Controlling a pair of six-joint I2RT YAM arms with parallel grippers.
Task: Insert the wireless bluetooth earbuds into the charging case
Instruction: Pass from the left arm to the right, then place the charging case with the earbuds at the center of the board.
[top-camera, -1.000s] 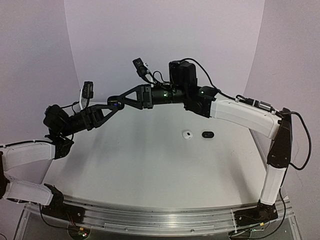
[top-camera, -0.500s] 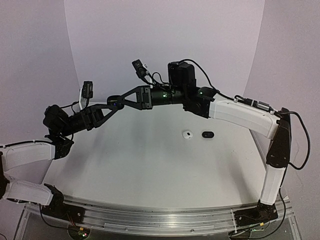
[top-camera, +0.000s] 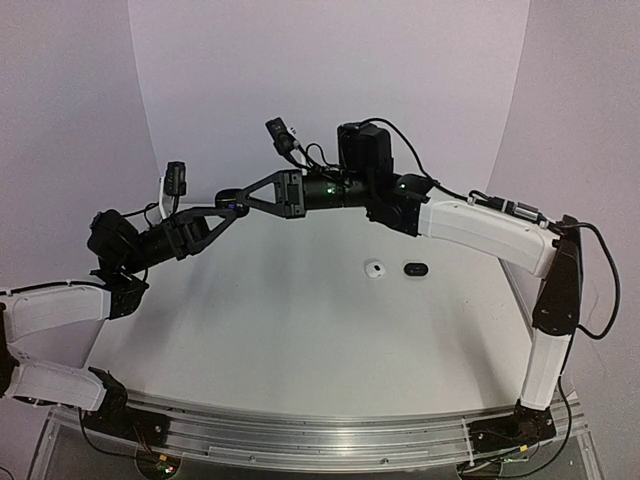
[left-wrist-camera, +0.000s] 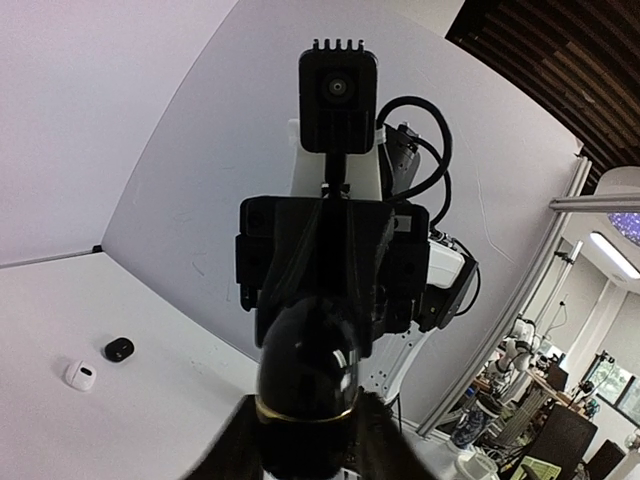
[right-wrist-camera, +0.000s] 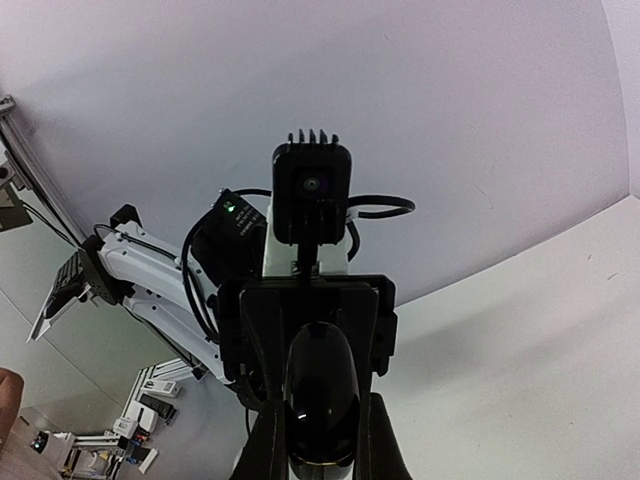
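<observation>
Both arms meet in mid-air above the back left of the table. A glossy black pebble-shaped charging case (left-wrist-camera: 305, 365) with a thin gold seam ring is held between the two grippers. My left gripper (left-wrist-camera: 305, 445) is opening at its near end, and my right gripper (right-wrist-camera: 320, 445) is shut on the case (right-wrist-camera: 320, 395) from the other side. In the top view the left gripper (top-camera: 226, 210) and the right gripper (top-camera: 233, 199) have the case between their tips. No stemmed earbuds show in any view.
A small white pebble-like case (top-camera: 375, 269) and a small black one (top-camera: 415, 268) lie side by side on the white table (top-camera: 300, 340), right of centre; they also show in the left wrist view (left-wrist-camera: 80, 375) (left-wrist-camera: 119, 348). Purple walls enclose the back.
</observation>
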